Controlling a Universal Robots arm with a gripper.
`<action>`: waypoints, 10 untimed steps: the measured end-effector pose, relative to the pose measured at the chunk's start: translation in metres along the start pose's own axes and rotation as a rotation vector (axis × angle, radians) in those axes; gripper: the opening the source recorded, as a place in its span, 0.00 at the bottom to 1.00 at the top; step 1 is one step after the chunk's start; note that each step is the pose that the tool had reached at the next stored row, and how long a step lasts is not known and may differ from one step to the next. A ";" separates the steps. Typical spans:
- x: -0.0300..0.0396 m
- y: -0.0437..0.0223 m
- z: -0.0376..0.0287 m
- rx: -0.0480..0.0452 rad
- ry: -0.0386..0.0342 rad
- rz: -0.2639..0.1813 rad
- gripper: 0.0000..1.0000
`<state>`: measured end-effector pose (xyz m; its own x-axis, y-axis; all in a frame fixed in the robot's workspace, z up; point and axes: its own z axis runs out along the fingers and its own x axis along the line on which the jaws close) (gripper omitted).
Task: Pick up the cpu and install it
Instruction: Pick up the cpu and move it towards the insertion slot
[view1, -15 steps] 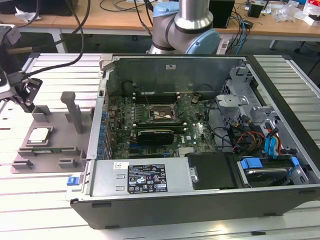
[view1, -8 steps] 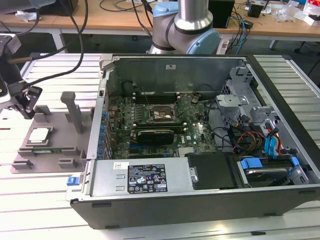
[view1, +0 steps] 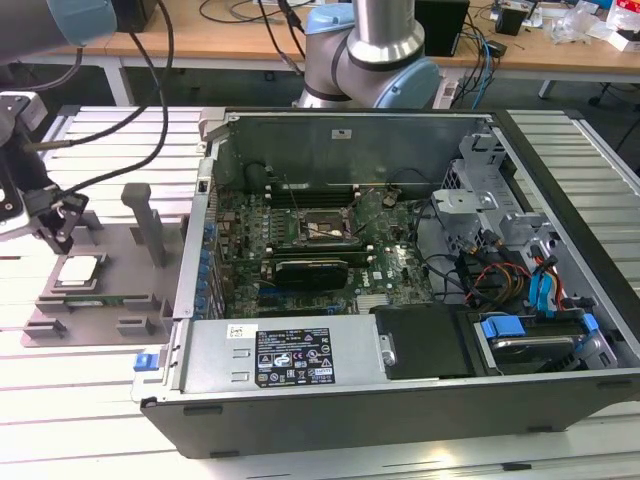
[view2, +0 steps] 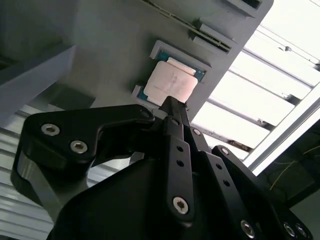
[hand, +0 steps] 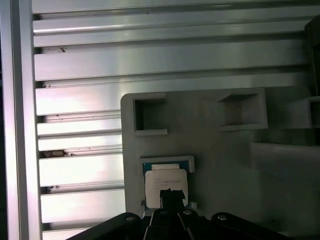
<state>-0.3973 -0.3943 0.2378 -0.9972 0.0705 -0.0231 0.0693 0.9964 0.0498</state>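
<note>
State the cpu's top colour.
The cpu top is pale silvery-grey; second wrist view shows it best.

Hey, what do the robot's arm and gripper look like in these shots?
The arm has silver-grey tube sections and pale blue joint caps, with black cables running to its wrist. The gripper is matt black: angular linked bars studded with silver screws, narrowing to slim tips.

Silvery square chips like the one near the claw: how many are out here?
1. The cpu sits in a recess of the grey holder at the exterior view's left, outside the computer case, with the claw close over it. More could be hidden inside the case.
</note>
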 end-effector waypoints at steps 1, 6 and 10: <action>-0.0001 -0.0018 0.0026 -0.0003 -0.0001 0.000 0.11; 0.0000 -0.0067 0.0157 -0.0009 0.0002 -0.003 0.11; 0.0000 -0.0071 0.0227 -0.0023 0.0019 -0.052 0.11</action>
<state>-0.3972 -0.4003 0.2148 -0.9995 0.0188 -0.0239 0.0175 0.9985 0.0509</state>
